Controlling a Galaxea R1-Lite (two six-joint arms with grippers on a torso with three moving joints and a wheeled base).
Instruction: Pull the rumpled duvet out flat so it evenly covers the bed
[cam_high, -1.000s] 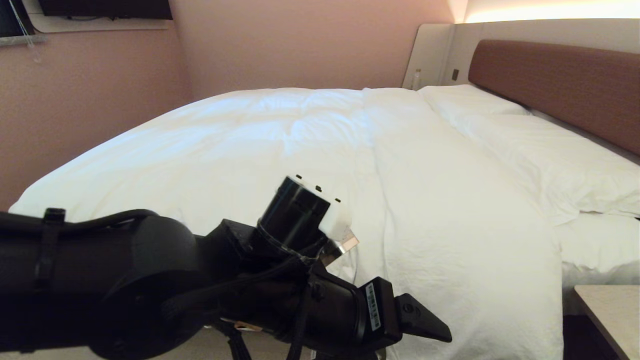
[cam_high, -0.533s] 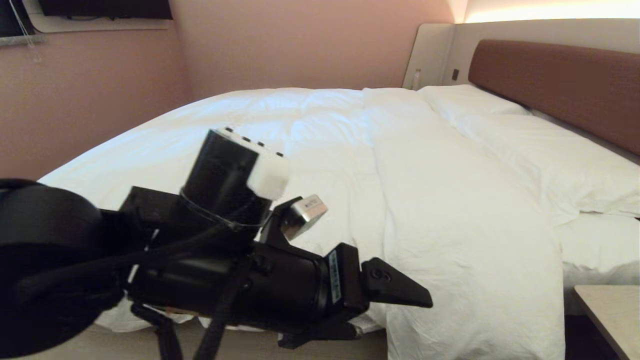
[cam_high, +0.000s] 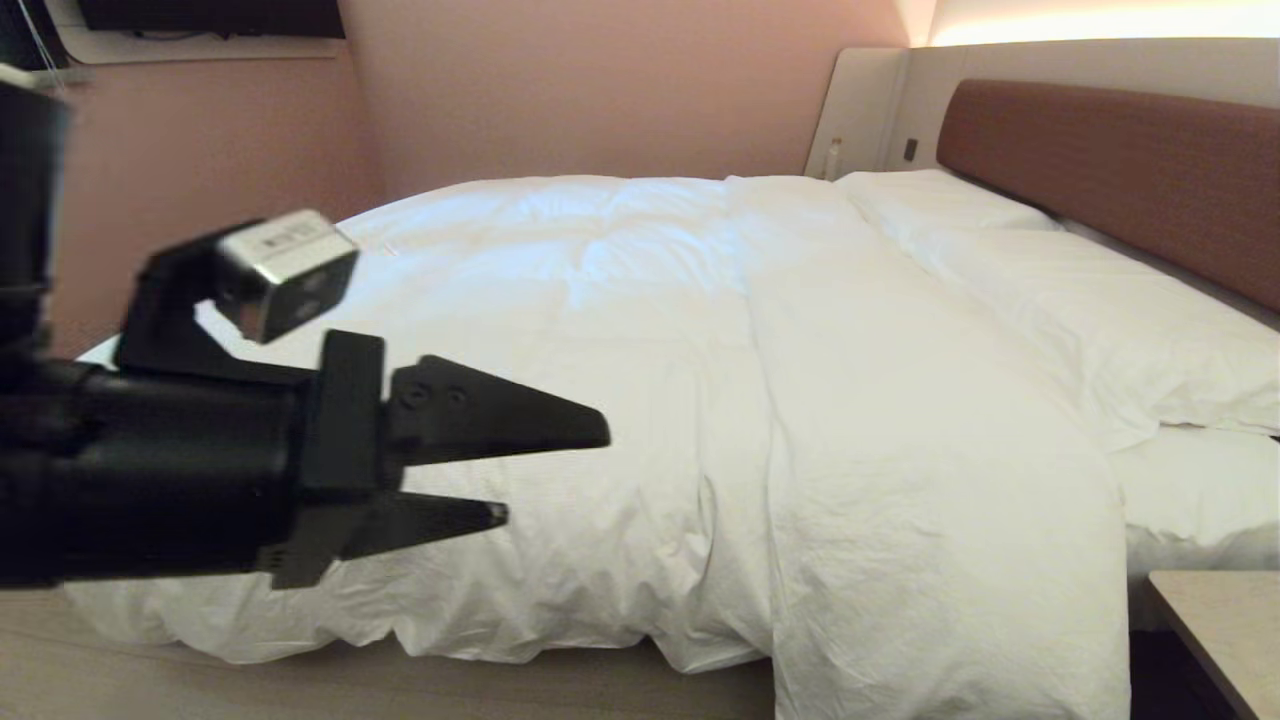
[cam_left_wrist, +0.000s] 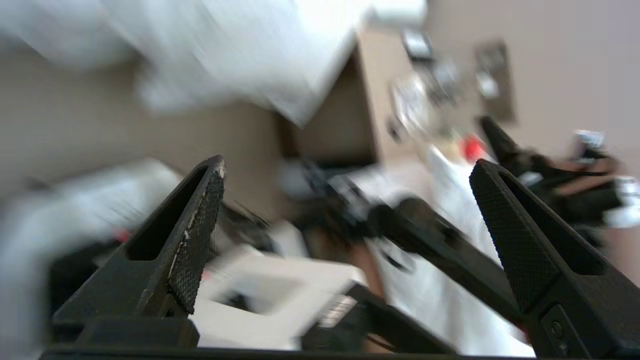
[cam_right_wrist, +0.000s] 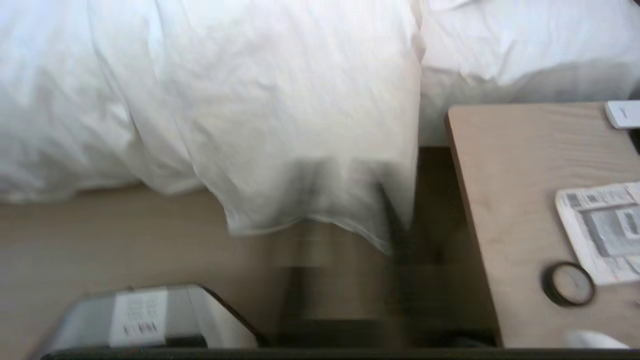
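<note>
The left gripper (cam_high: 545, 470) hangs with jaws spread wide and empty, level with the duvet's (cam_high: 620, 330) near edge. The duvet lies spread over the bed (cam_high: 1110, 170), one corner drooping toward the floor by the bedside surface (cam_right_wrist: 505, 170). Soft, puffy and bulky, it should drag best when pinched at that hem. The right gripper's jaws cannot be made out.

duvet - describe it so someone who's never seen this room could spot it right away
Start from the bed with the brown padded headboard. The duvet is the big, puffy white cover over nearly all of it, its near edge spilling over the side towards the floor. Unlike the flat rectangular pillows lined up along the headboard, it is thick, softly wrinkled and spans the bed.
</note>
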